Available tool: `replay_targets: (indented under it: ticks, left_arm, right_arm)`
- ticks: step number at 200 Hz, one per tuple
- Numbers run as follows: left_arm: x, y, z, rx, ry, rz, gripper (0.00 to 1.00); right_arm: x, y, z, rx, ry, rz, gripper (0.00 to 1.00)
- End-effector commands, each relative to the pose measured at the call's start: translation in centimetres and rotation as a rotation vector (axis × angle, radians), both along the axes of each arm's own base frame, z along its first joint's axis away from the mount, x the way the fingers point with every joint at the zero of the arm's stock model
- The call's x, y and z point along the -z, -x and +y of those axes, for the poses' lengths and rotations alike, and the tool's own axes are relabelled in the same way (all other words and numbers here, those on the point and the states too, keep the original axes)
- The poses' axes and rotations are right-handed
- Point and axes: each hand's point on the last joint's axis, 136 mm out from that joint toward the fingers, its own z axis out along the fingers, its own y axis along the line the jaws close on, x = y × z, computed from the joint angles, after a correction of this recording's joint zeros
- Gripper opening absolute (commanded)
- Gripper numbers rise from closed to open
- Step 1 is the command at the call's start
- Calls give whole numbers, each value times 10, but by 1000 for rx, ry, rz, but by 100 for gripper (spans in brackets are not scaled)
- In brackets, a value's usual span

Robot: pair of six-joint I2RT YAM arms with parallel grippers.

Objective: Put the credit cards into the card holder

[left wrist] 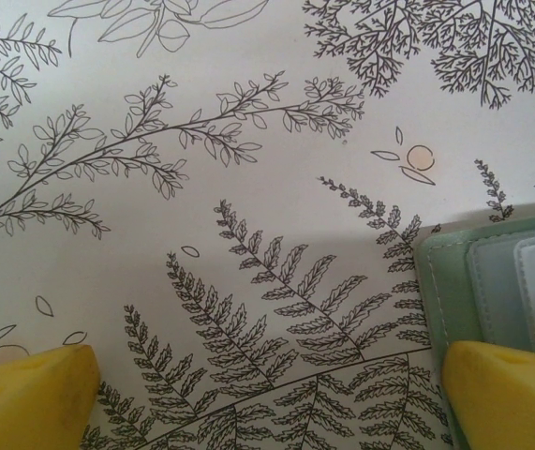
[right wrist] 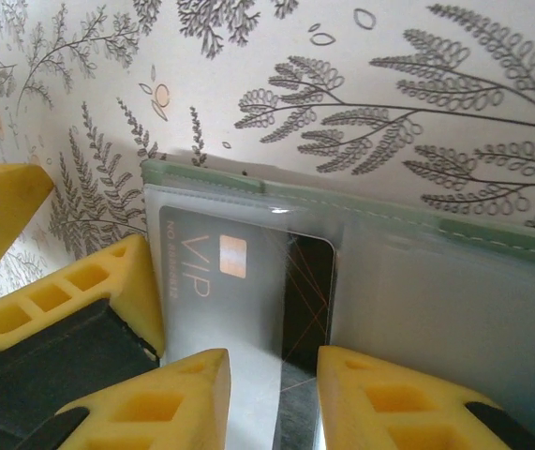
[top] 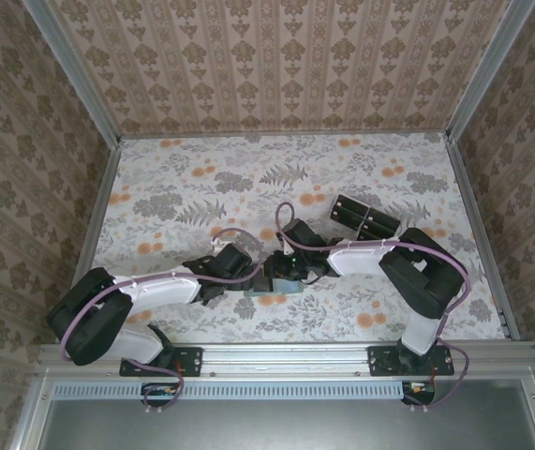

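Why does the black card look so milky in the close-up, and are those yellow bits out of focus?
Right wrist: the card sits behind a frosted sleeve of the wallet, which greys it, with one small glint; the yellow fingers are too near, so soft. Left wrist: fern print sharp, fingers blurred. Top: even light, faint shadows under the arms.

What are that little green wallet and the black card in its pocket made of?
The card holder is probably soft matte leather or imitation, sage green, with a stitched edge. Its pocket looks like frosted plastic, the card showing hazily through. The credit card is likely stiff black plastic, faintly glossy, with a metallic chip.
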Motion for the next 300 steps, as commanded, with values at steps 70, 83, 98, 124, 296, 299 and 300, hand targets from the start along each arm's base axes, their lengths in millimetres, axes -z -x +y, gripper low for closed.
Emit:
replay_targets:
  ticks: [70, 83, 98, 124, 296, 299, 300]
  left_arm:
    - [5, 10, 12, -6, -43, 22, 100]
    - [0, 9, 13, -9, -40, 13, 100]
    - [-6, 7, 14, -14, -33, 2, 100]
    - [-14, 4, 20, -26, -21, -12, 100]
    - [8, 9, 27, -46, -16, 39, 100]
    - [9, 9, 27, -46, -16, 39, 100]
    - [9, 8, 27, -46, -17, 39, 100]
  right_arm:
    - [-12, 5, 23, -40, -60, 15, 31]
    - [-19, 4, 20, -37, -55, -2, 32]
    - [-24, 2, 15, -27, -41, -23, 36]
    - [-26, 1, 8, -20, -16, -40, 40]
    - [-8, 3, 17, -29, -11, -5, 41]
    - [-8, 3, 17, -30, -11, -3, 40]
    - [-8, 4, 18, -31, -11, -3, 41]
